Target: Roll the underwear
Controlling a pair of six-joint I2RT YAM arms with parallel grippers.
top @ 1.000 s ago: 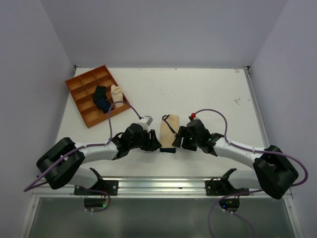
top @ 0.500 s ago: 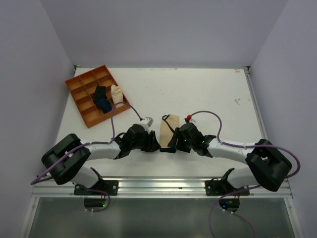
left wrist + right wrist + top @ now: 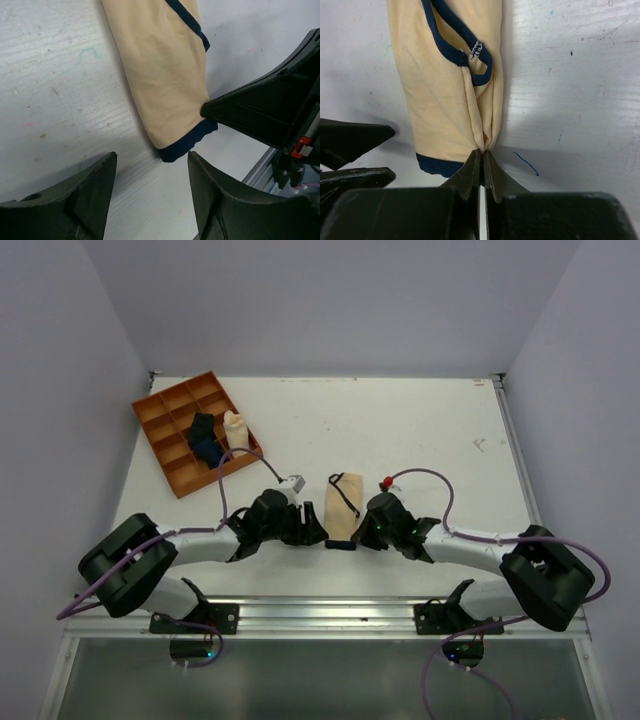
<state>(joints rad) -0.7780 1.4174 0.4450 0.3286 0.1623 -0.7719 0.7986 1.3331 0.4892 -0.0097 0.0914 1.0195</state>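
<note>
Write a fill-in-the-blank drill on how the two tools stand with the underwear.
1. The right tool is ___ on the long edge of the underwear.
2. The left tool stands ___, holding nothing.
3. The orange tray sits on the table, toward its far ___ corner.
Missing words: shut; open; left.

The underwear lies lengthwise, near to far, on the table a little nearer than its middle. The left gripper sits just left of the underwear's near end, apart from it, and the right gripper sits on the right, touching the near right edge. The tray rests well apart at the far left of the table, with rolled cloths in compartments on its right side.
</note>
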